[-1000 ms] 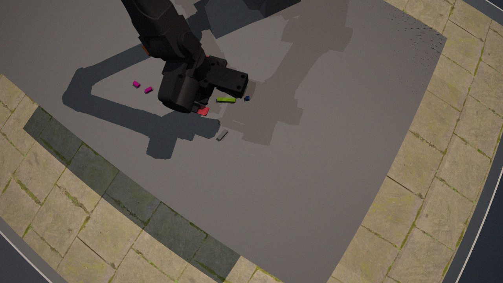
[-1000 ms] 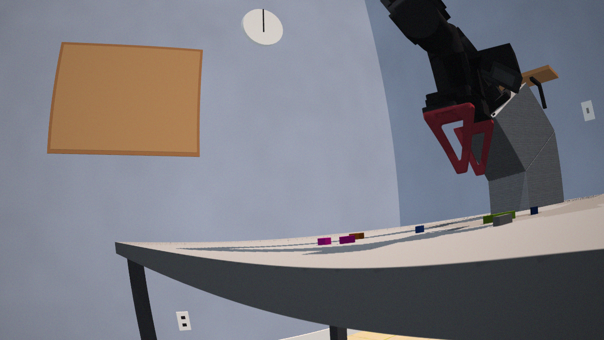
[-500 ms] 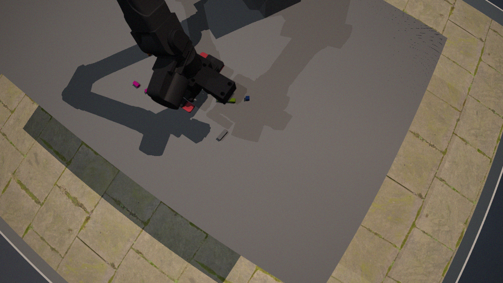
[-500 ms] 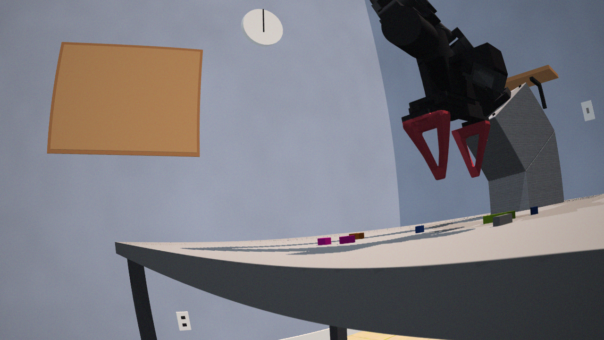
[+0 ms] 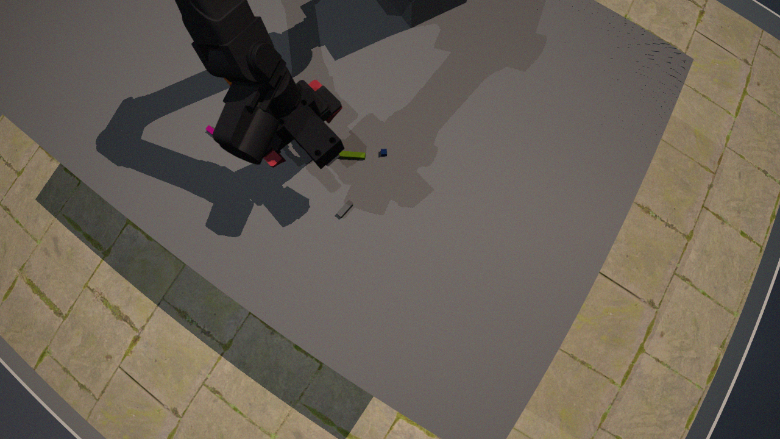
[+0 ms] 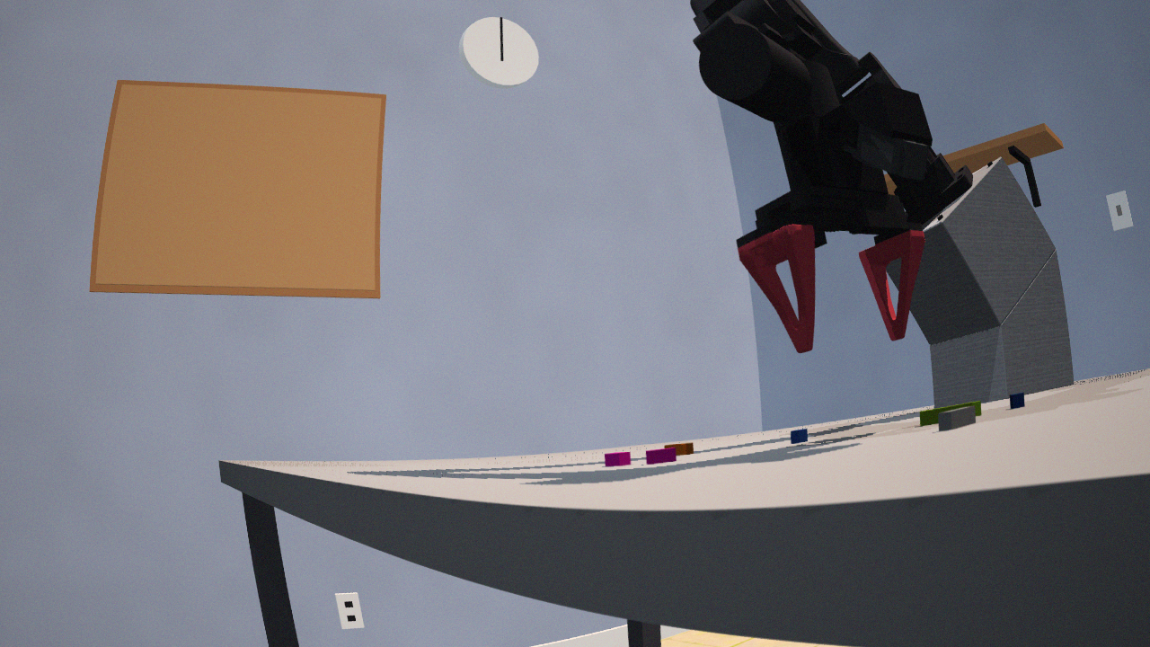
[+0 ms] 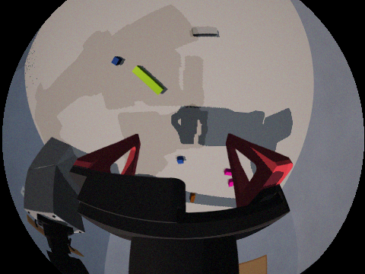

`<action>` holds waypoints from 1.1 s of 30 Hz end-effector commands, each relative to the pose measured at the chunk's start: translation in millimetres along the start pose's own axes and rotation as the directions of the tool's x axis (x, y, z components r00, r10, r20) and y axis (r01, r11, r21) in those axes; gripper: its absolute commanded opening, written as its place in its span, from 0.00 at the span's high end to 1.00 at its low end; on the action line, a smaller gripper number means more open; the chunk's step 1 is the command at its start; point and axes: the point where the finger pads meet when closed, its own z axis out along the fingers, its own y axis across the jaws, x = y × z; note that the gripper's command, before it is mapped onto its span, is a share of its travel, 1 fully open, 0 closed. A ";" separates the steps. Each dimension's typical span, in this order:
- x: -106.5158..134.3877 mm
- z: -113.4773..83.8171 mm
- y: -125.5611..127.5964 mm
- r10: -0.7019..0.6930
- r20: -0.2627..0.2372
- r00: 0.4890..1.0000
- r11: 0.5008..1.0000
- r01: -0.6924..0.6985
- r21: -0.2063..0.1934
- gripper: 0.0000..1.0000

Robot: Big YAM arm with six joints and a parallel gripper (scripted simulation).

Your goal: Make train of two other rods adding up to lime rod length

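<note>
Gripper (image 5: pixel 302 136) (image 6: pixel 851 344) (image 7: pixel 183 135) fingers, red and triangular, stand fully spread above the pale table (image 5: pixel 463 283) (image 6: pixel 723 539) (image 7: pixel 255 68), with nothing between them. Its likely next target is the near short blue block-like rod (image 6: pixel 798 436) (image 7: pixel 180 160), which lies on the table; in the wrist view it sits below the gap between the fingertips, towards the palm. The top view hides it under the arm, and it is too stubby for its long axis to be told. Its probable partner, a brown-orange rod (image 5: pixel 228 81) (image 6: pixel 680 447) (image 7: pixel 192 197), lies farther the same way, its long axis running roughly across the fingers' closing line.

By count there are seven rods: two blue, the other being the far blue rod (image 5: pixel 383 152) (image 6: pixel 1017 400) (image 7: pixel 117 60) beyond one end of the long lime rod (image 5: pixel 348 155) (image 6: pixel 928 417) (image 7: pixel 147 80); two magenta, an outer magenta rod (image 5: pixel 210 129) (image 6: pixel 617 458) (image 7: pixel 230 183) and an inner magenta rod (image 6: pixel 660 456) (image 7: pixel 227 172); one orange, one lime, and one grey bar-shaped rod (image 5: pixel 343 209) (image 6: pixel 957 419) (image 7: pixel 205 30). Grey with one magenta would also match lime. No train is laid yet.
</note>
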 end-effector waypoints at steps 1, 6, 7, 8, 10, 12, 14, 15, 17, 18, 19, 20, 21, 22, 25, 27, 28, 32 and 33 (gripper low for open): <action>10.5 -5.6 -10.6 0.150 0.010 0.989 0.988 -0.151 0.022 0.00; 1.6 -4.1 -11.3 0.132 0.014 0.991 0.991 -0.133 0.020 0.00; 18.9 -5.5 -13.4 0.260 0.013 0.965 0.965 -0.260 0.021 0.00; 18.7 -5.7 -14.2 0.260 0.014 0.965 0.965 -0.261 0.022 0.00; 18.7 -5.7 -14.2 0.260 0.014 0.965 0.965 -0.261 0.022 0.00; 13.2 -4.4 -23.5 0.259 0.017 0.966 0.965 -0.260 0.029 0.00; 27.4 -5.6 -16.7 0.368 0.017 0.930 0.929 -0.369 0.021 0.00; 27.6 -5.5 -16.0 0.368 0.015 0.930 0.930 -0.368 0.019 0.00; 26.9 -6.7 -20.8 0.370 0.017 0.929 0.929 -0.370 0.026 0.00; 26.2 -3.8 -19.9 0.367 0.011 0.930 0.930 -0.368 0.020 0.00; 25.0 -1.9 -17.8 0.363 0.008 0.932 0.932 -0.363 0.015 0.00; 19.8 -2.9 -15.6 0.351 0.014 0.936 0.936 -0.351 0.012 0.00; 36.5 -5.6 -18.3 0.472 0.017 0.882 0.881 -0.472 0.017 0.00; 36.5 -5.6 -18.2 0.472 0.017 0.882 0.882 -0.472 0.017 0.00; 34.3 -6.6 -27.1 0.475 0.023 0.880 0.880 -0.475 0.027 0.00; 34.3 -6.6 -27.1 0.475 0.023 0.880 0.880 -0.475 0.027 0.00; 45.2 -5.8 -21.0 0.570 0.021 0.821 0.821 -0.570 0.016 0.00; 43.4 -5.6 -28.1 0.571 0.023 0.820 0.820 -0.572 0.023 0.00; 40.2 -4.2 -25.5 0.564 0.022 0.826 0.826 -0.564 0.017 0.00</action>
